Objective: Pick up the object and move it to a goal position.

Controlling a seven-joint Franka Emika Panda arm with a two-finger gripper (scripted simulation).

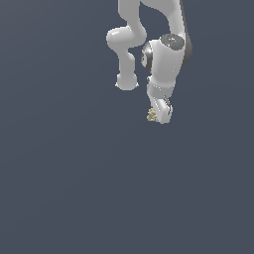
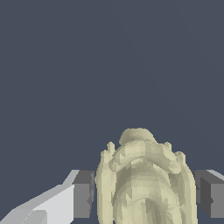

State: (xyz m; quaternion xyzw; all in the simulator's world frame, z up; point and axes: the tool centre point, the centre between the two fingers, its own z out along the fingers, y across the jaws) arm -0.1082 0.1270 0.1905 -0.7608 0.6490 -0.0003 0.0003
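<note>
Gripping the pale bumpy object between both fingers, the pincer hangs.

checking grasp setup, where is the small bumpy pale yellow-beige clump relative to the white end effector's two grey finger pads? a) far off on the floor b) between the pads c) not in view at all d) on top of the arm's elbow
b: in the wrist view the small bumpy pale yellow-beige clump sits between the grey finger pads of the white end effector.

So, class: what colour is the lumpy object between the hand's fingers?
Pale yellow-beige, bumpy all over; the object shows best in the wrist view.
</note>
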